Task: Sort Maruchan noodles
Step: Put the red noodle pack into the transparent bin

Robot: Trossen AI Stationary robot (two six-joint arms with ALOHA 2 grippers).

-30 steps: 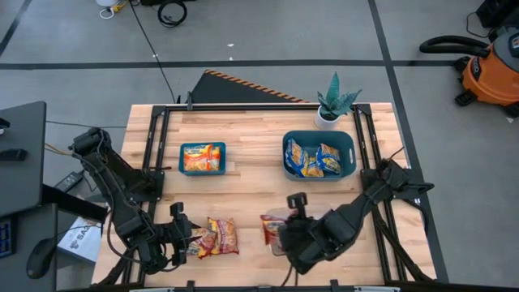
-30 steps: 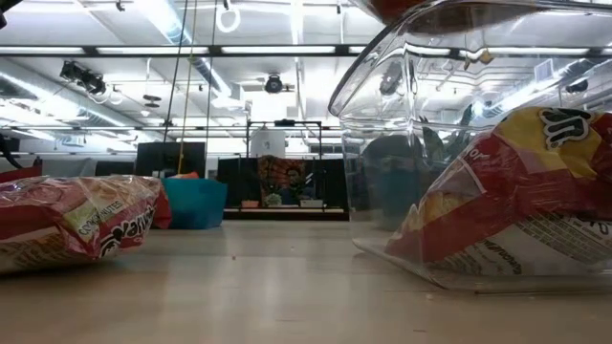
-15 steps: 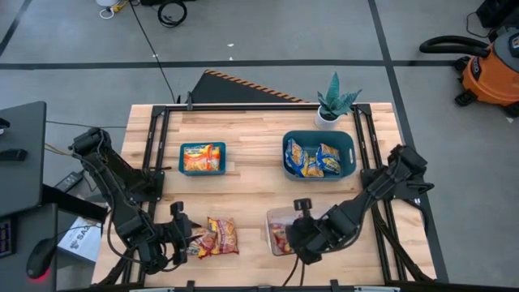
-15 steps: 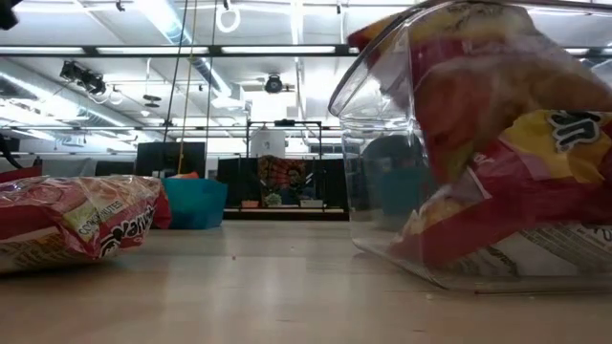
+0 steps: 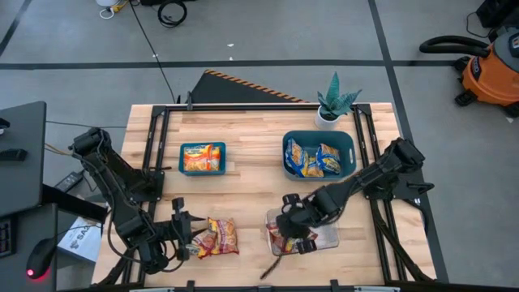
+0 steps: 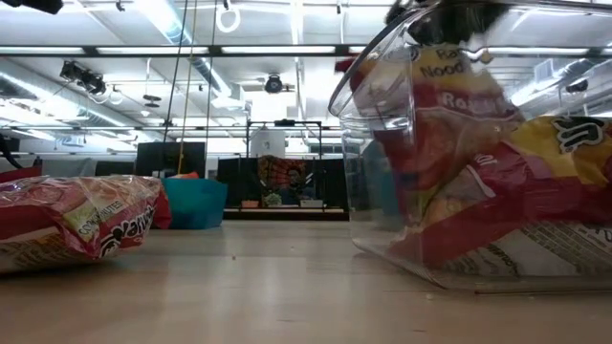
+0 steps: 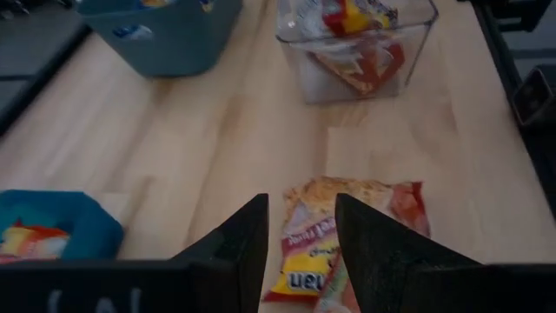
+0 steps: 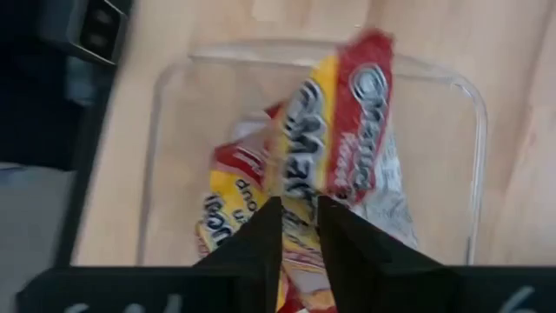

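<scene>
Over the clear container [image 5: 302, 233] near the table's six o'clock edge, the right gripper [image 5: 289, 225] releases a red-and-yellow Maruchan packet [image 8: 334, 143] upright above another packet [image 8: 228, 209] lying inside. At about eight o'clock, the left gripper [image 5: 182, 235] rests with fingers [image 7: 233, 248] apart beside two red packets [image 5: 217, 236] on the wood. Toward twelve o'clock, the small teal bin [image 5: 202, 158] holds orange packets and the large teal bin [image 5: 318, 156] blue-and-yellow ones.

Red packets [image 6: 478, 182] in clear container [image 6: 382, 143].
</scene>
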